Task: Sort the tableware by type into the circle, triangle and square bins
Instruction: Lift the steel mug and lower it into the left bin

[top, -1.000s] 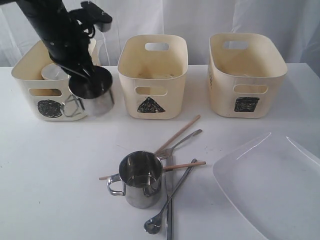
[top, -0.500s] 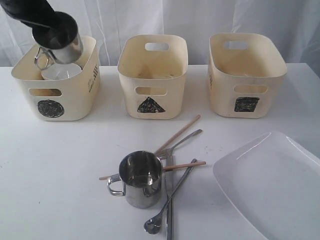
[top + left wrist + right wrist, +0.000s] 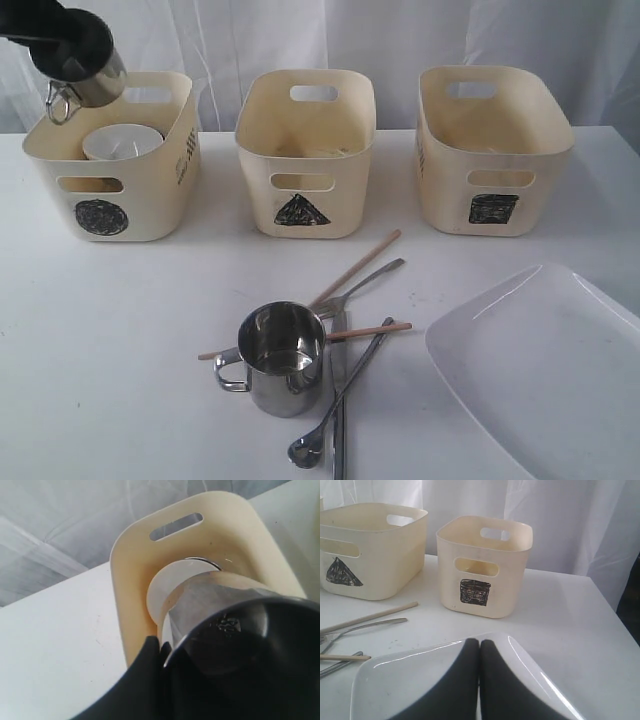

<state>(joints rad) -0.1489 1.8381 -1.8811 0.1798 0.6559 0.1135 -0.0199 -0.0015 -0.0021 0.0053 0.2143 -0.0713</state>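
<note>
Right now your left tool is clenched on the rim of a steel mug. It holds the mug tilted at the upper left of the exterior frame, above the back of the circle bin, with its handle hanging toward the frame's left edge. A white bowl already sits inside that bin, and the left wrist view shows it directly under the mug, so the step in hand looks like the drop-off. To do it well, bring the mug down inside the walls before you let go rather than dropping it from this height. Aim for the free room beside the bowl, or settle it squarely into the bowl, and watch that the handle does not catch the bin's rim. Level the mug first if you can, since a tilted release will probably make it roll or clatter. Your right tool is shut on nothing, poised over a corner of the large white plate; it is not touching it. Waiting on the bench at lower centre are the second mug, chopsticks, fork, knife and long spoon. The triangle bin and square bin stand along the back.
</note>
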